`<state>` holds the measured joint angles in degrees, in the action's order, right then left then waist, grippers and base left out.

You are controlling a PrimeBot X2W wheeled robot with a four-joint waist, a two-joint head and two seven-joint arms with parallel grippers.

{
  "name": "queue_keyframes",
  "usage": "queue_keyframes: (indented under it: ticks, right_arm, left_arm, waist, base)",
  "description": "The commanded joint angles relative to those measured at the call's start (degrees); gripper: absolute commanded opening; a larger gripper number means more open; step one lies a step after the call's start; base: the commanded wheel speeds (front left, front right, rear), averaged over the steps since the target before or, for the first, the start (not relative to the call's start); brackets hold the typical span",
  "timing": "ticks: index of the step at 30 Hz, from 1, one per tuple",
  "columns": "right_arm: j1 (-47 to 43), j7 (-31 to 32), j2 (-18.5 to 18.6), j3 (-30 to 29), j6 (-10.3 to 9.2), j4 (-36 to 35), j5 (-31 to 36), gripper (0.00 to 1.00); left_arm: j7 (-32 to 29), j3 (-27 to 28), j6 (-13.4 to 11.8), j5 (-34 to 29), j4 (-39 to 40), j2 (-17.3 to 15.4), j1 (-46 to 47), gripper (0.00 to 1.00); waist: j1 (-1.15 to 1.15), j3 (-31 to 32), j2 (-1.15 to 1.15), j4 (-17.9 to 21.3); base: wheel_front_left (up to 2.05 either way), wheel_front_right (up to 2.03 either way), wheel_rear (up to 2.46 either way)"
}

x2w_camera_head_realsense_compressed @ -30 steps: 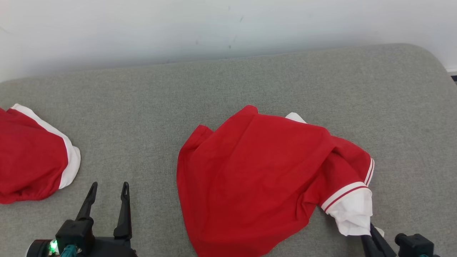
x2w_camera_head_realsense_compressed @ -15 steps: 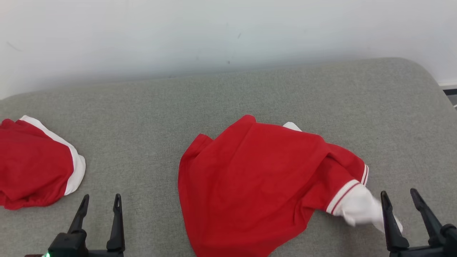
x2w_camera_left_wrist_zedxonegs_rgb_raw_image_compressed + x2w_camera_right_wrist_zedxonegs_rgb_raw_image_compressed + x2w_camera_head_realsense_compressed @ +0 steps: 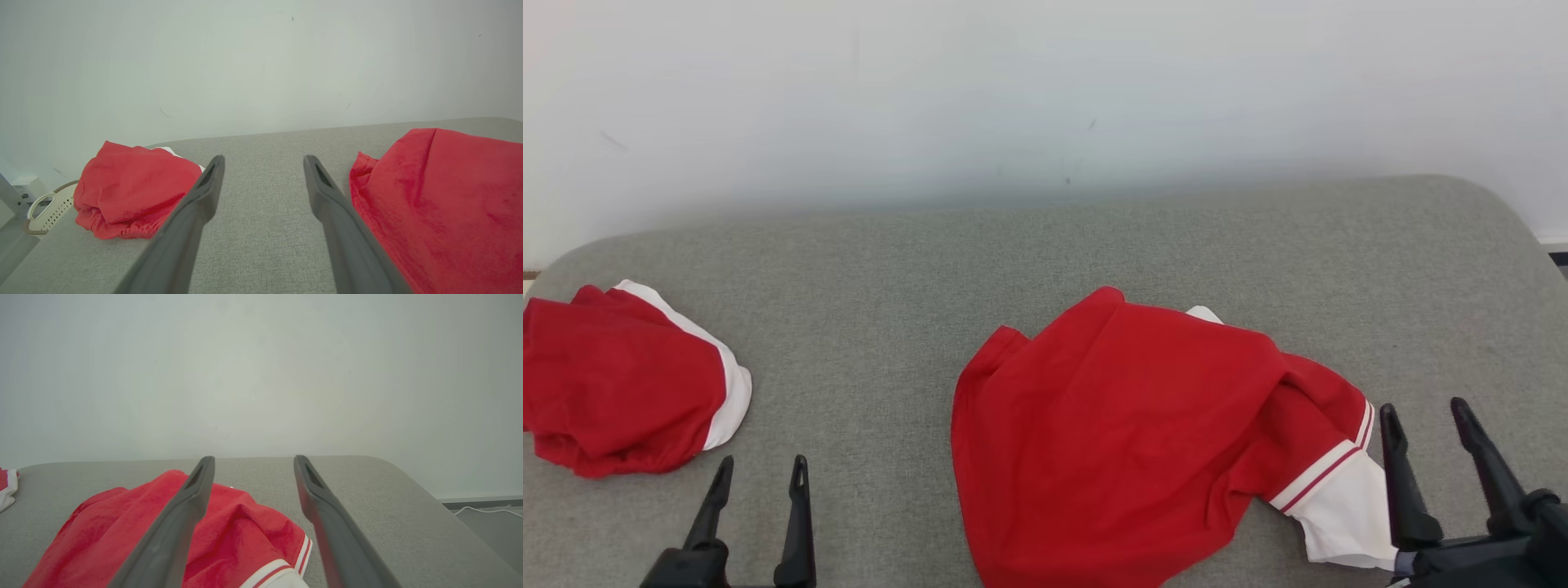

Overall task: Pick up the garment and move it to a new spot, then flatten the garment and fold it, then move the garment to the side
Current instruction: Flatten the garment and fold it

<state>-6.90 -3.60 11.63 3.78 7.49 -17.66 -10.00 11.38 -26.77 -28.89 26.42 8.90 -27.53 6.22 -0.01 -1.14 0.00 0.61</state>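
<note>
While the garment (image 3: 1111, 425) lies rumpled, flattening, folding and moving aside remain. Left gripper (image 3: 763, 462) and right gripper (image 3: 1422, 406) — fingers spread, empty; right just beside the white sleeve (image 3: 1343, 510).

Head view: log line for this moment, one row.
garment: crumpled, unfolded, on grey cushion | left gripper: open, empty | right gripper: open, empty, beside white sleeve | second red garment: far left, apart

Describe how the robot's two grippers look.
The left gripper and right gripper each have two long, slim black fingers tapering to narrow tips, with a small slot near each tip, on blocky black bases. Close up, the fingers look matte dark grey.
</note>
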Motion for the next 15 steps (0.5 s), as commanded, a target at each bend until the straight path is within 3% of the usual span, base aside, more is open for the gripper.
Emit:
queue_keyframes:
  ticks: [1, 15]
  right_arm:
    - [0.68, -0.17, -0.40, 1.07, 0.01, 1.06, -0.09, 1.00]
    - [-0.98, -0.24, -0.73, 7.48, 0.01, 5.47, -1.88, 1.00]
  left_arm:
    - [-0.23, -0.50, -0.39, -0.49, 0.62, -0.22, -1.03, 1.00]
    - [0.54, -2.35, 0.13, 0.28, 0.12, 1.18, -2.64, 1.00]
  waist:
    - [0.01, 0.56, 0.00, -0.51]
    - [0.01, 1.79, 0.00, -2.35]
  base:
    - [0.00, 0.00, 0.00]
    - [0.00, 0.00, 0.00]
